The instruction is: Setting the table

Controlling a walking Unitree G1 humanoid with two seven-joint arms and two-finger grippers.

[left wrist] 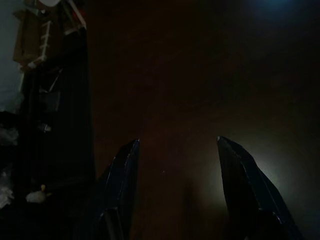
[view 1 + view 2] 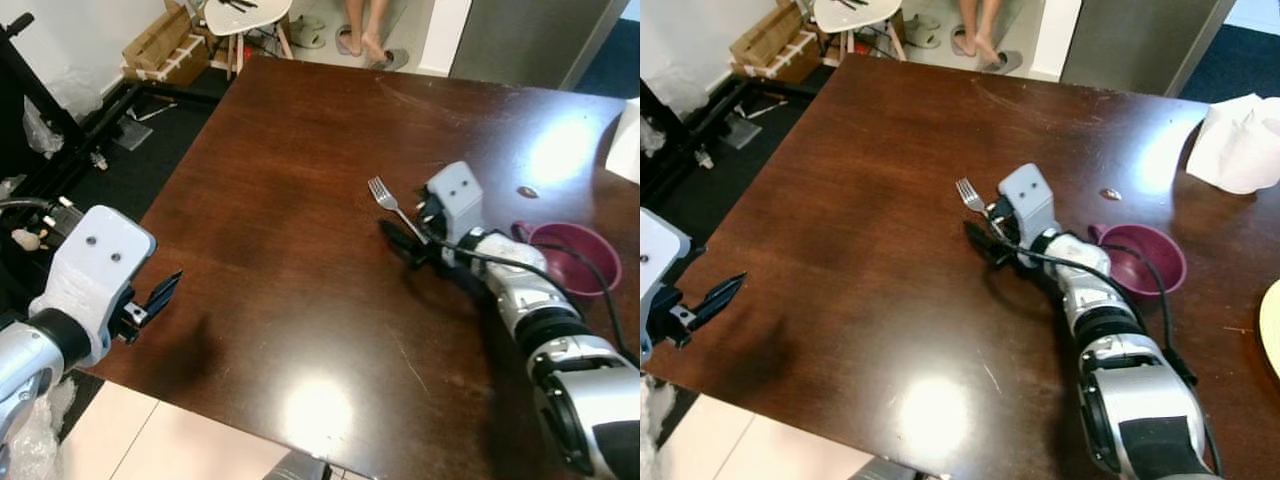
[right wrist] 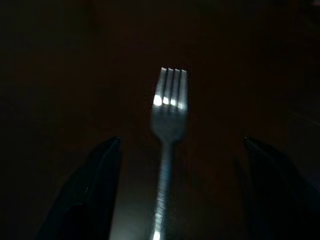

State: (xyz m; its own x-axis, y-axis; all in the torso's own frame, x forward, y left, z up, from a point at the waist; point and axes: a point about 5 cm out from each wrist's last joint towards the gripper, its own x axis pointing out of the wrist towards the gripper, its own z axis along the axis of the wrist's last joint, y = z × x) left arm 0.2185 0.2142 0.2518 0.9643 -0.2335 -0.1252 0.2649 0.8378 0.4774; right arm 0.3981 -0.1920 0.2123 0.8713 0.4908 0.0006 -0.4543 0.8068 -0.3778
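Fork [image 2: 384, 196] lies on the desk [image 2: 290, 180] at centre, tines toward 11 o'clock. Bowl [image 2: 574, 257] sits at 3 o'clock of it; right gripper [image 2: 408, 243] straddles its handle; left gripper [image 2: 160, 294] hovers at 8 o'clock, over the desk edge.

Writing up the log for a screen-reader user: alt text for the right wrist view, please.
A silver fork lies on a dark wooden table, tines pointing away from the camera, lengthwise between the two black fingers of the right gripper. The fingers stand wide apart on either side of the handle, not touching it. The picture is very dark.
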